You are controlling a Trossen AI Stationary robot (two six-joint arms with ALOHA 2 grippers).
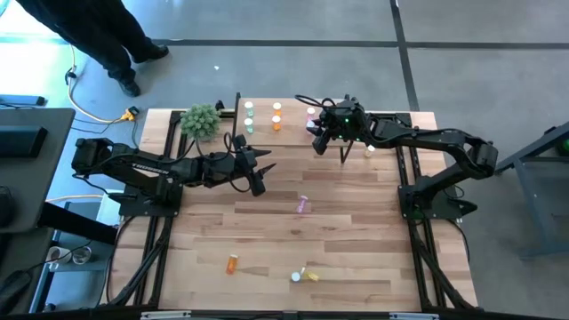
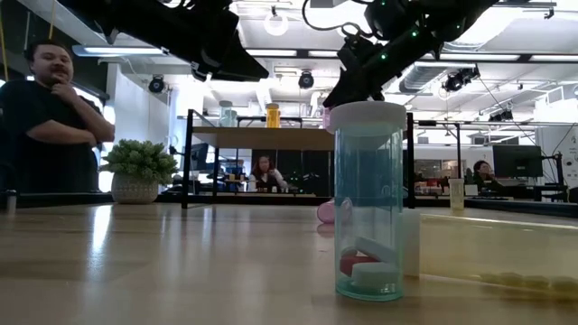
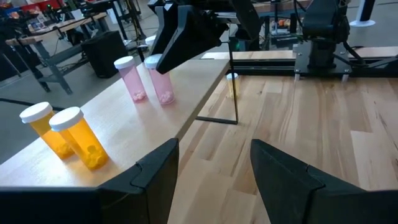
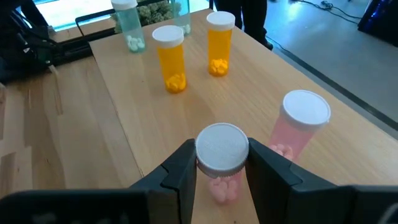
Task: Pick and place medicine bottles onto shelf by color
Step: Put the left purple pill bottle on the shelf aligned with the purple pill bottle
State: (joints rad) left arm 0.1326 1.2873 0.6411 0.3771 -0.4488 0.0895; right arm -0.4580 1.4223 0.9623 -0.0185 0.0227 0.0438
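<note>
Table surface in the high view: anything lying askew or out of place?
Yes. Three small bottles lie tipped on the wooden tabletop instead of upright: a pink bottle mid-table, an orange bottle and a yellow bottle near the front edge.

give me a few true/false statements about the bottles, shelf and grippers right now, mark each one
1. The right gripper is shut on a pink translucent pill bottle with a white cap over the small light-wood shelf. True.
2. Two orange translucent pill bottles stand upright on the shelf. True.
3. The left gripper holds an orange bottle. False: it is open and empty, hovering beside the shelf.
4. Every bottle is already on the shelf. False: a pink bottle, an orange bottle and a yellow bottle lie on the big wooden tabletop.
5. A second pink bottle stands beside the gripped one. True.
</note>
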